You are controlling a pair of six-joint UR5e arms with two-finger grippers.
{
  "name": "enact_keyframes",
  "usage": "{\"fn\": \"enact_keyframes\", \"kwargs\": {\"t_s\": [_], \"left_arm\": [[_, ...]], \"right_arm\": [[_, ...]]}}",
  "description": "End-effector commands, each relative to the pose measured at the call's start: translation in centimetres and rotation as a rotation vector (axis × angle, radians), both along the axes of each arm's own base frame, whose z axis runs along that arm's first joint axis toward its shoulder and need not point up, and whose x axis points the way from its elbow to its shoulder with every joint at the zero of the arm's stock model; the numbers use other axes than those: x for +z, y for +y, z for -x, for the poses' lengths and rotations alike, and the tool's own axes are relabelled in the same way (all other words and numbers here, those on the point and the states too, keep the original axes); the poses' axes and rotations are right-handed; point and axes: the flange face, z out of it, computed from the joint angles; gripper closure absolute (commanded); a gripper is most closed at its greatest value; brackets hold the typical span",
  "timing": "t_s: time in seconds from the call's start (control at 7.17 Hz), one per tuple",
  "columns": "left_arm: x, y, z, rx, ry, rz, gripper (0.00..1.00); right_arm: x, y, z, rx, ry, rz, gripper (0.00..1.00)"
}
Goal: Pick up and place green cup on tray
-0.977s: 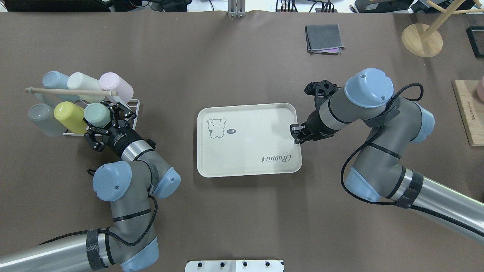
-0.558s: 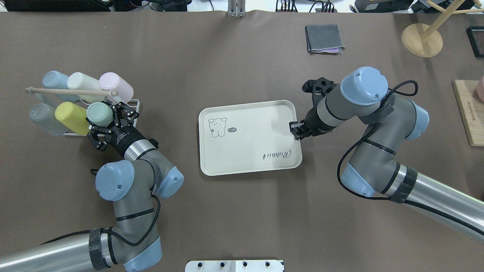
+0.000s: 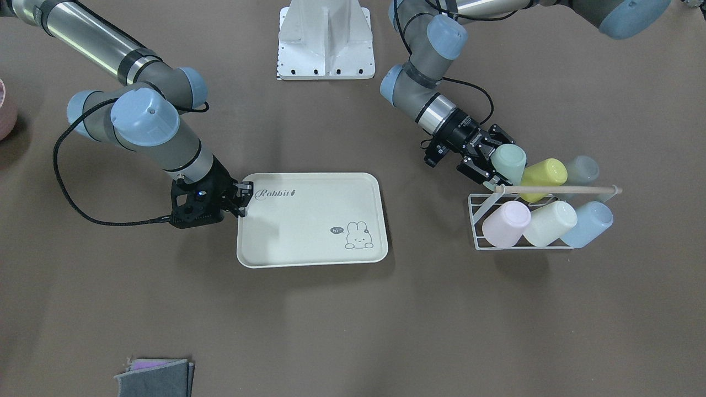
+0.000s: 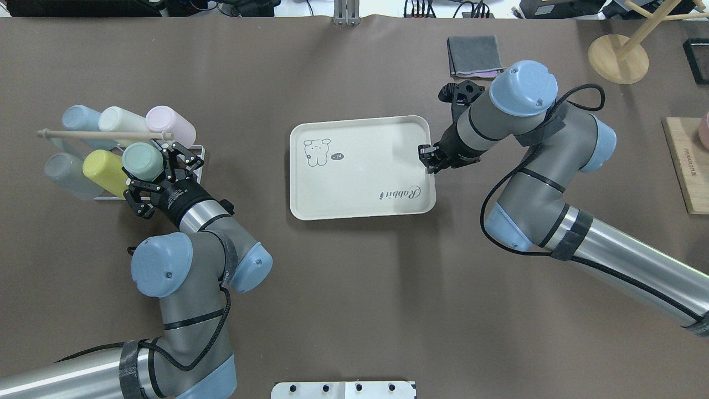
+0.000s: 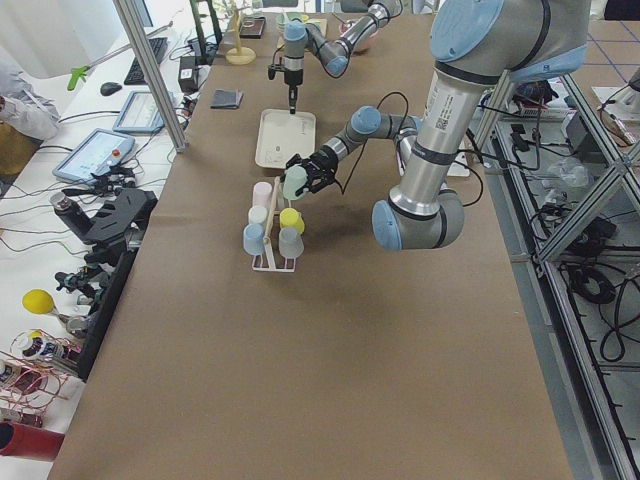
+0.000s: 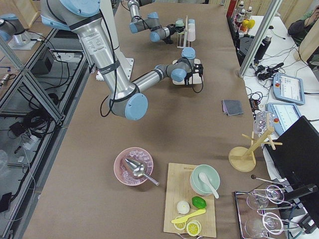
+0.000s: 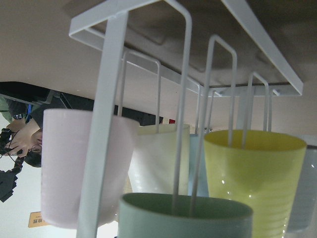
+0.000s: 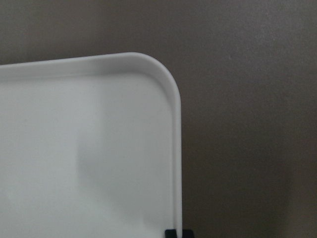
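Note:
The mint-green cup (image 4: 142, 160) lies on its side at the near right end of the white wire rack (image 4: 196, 151). My left gripper (image 4: 150, 173) is shut on it. In the left wrist view the green cup's rim (image 7: 183, 218) is at the bottom, with a rack wire still inside it. It also shows in the front view (image 3: 508, 159). The cream tray (image 4: 365, 172) lies mid-table. My right gripper (image 4: 426, 159) is shut on its right rim, and the tray's corner shows in the right wrist view (image 8: 84, 148).
The rack holds yellow (image 4: 102, 166), grey (image 4: 63, 173), pink (image 4: 169, 124), cream (image 4: 122, 119) and light blue (image 4: 80, 116) cups under a wooden rod (image 4: 105, 134). A grey cloth (image 4: 475, 55), a wooden stand (image 4: 617, 58) and a wooden board (image 4: 687, 166) lie at the far right.
My right gripper has dragged the tray away from the robot's base. My left gripper has lifted the green cup a little.

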Motion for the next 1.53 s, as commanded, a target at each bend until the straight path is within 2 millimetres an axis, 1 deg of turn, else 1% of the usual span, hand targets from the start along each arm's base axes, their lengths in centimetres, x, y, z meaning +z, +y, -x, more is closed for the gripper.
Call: {"fn": "enact_keyframes", "kwargs": {"t_s": [0.0,0.14,0.28,0.42,0.56,0.7,0.84,0.98,1.12,1.26,1.4], "left_arm": [[-3.0,0.9,2.4,-0.036,0.055,0.063,0.6],[-4.3,1.1,2.6,-0.043,0.093,0.069,0.6],[-5.7,1.2,2.2,-0.064,0.149,0.083,0.63],[-6.9,1.0,2.1,-0.151,0.245,0.063,0.63],[-8.1,0.9,1.9,-0.271,0.389,0.048,0.63],[-9.2,0.4,1.7,-0.387,0.523,-0.01,0.63],[-9.7,0.7,0.7,-0.526,0.719,-0.018,0.63],[-10.2,0.5,-0.3,-0.65,0.901,-0.029,0.64],[-11.0,-0.1,-1.3,-0.748,1.082,-0.036,0.64],[-12.0,-1.0,-2.5,-0.799,1.24,-0.05,0.64],[-13.7,-3.6,-2.8,-0.885,1.463,-0.084,0.64]], "right_arm": [[-0.4,-1.2,1.7,0.002,0.013,0.012,1.0],[-0.4,-1.4,1.9,0.005,-0.006,0.001,1.0],[0.0,-0.8,2.6,-0.007,-0.006,0.001,1.0],[0.1,-0.4,3.3,-0.015,-0.003,0.0,1.0],[0.0,-0.3,3.3,-0.018,-0.005,0.0,0.77],[-0.2,-0.2,3.3,-0.019,-0.008,-0.008,0.01],[-0.5,-0.4,2.4,-0.016,-0.013,-0.02,0.0],[-0.7,-1.9,-0.1,0.011,-0.019,-0.019,0.0],[1.5,-1.3,-1.8,0.035,-0.002,-0.022,0.0],[1.7,-2.3,-3.9,0.048,-0.003,-0.035,0.0],[2.6,-3.0,-5.5,0.051,-0.002,-0.029,0.0]]}}
